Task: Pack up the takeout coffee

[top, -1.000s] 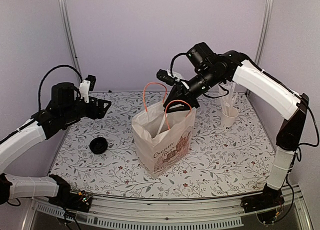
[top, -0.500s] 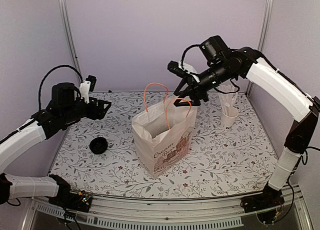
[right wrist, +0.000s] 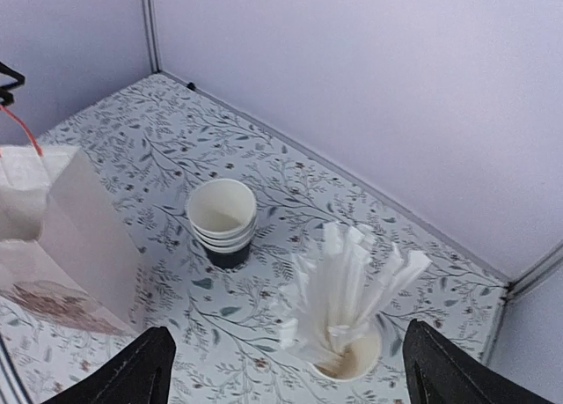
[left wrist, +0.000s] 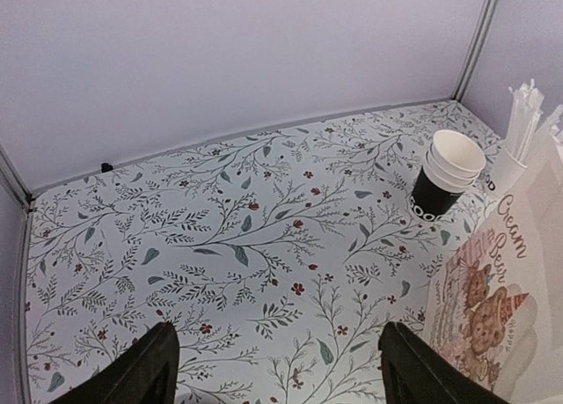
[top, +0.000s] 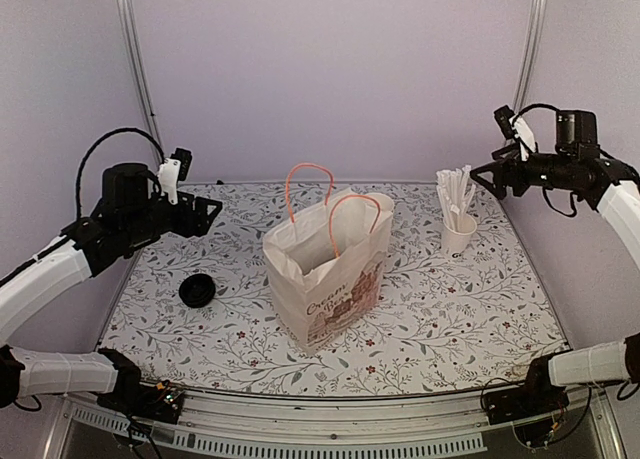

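Observation:
The takeout coffee shows in none of the views. A white paper bag [top: 325, 269] with orange handles stands upright and open-mouthed at mid-table; what is inside it is hidden. My left gripper [top: 205, 215] hovers left of the bag, open and empty, its fingers [left wrist: 149, 373] framing bare patterned tabletop. My right gripper [top: 492, 174] hangs high at the far right, well away from the bag, open and empty. In the right wrist view it [right wrist: 286, 373] looks down on the cup of sticks, and the bag's side [right wrist: 62, 228] shows at the left edge.
A stack of nested lidless cups [left wrist: 447, 175] [right wrist: 223, 224] stands behind the bag. A white cup of tall pale sticks [top: 458, 219] [right wrist: 352, 298] sits at the back right. A black round object [top: 198, 290] lies at the left. The back wall and corner posts are close.
My right arm has pulled up from the bag's mouth and swung far to the right, its jaws opening wide. The left arm has stayed still.

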You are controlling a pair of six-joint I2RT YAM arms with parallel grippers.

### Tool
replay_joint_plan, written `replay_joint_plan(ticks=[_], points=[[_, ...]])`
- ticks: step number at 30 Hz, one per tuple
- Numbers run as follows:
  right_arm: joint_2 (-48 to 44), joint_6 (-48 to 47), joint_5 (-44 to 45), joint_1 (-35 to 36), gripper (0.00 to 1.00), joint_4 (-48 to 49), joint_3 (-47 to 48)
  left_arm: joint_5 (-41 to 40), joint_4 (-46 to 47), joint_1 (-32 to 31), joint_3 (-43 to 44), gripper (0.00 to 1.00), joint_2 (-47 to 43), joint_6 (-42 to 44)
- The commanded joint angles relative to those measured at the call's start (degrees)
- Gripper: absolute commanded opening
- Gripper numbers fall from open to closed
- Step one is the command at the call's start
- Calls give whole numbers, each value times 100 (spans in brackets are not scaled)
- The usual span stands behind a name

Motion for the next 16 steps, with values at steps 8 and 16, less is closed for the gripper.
replay_joint_plan(ticks=[8,16], points=[[-1904,1825,757,-1305,99,2934,-2665,-29,-89,105,178,81,135,-5],[-2162,2745,1370,-1344,99,3274,-2960,-16,-102,119,201,81,200,-14]])
